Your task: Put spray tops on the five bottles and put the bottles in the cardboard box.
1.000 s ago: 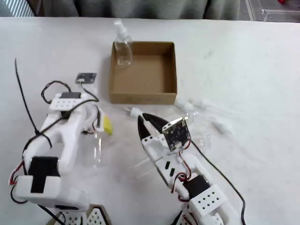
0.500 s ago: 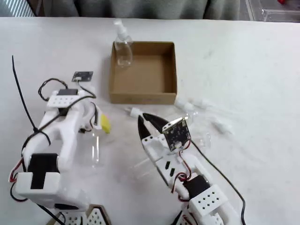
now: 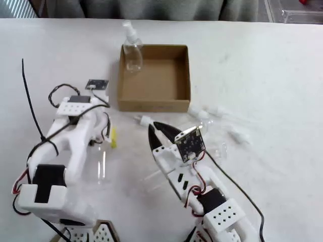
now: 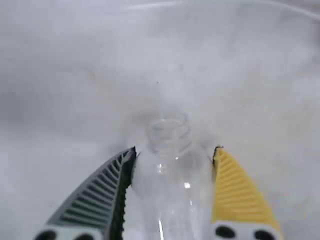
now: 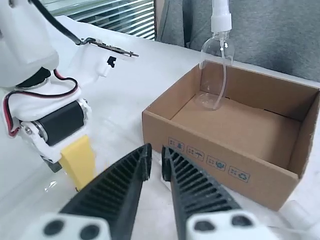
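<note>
L hand (image 4: 174,151) grasps uncapped bottle (image 4: 169,131) by shoulders, left of cardboard box (image 3: 154,105); slick plastic could squirt out. R hand (image 5: 156,152) clenched, empty; loose spray tops (image 3: 198,112) on surface (image 3: 262,75) may roll if nudged.

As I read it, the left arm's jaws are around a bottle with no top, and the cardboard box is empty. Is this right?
The cardboard box is not empty: a capped bottle stands in one corner, as the right wrist view shows. The rest holds: the left gripper has its jaws around a bottle with no top.
</note>
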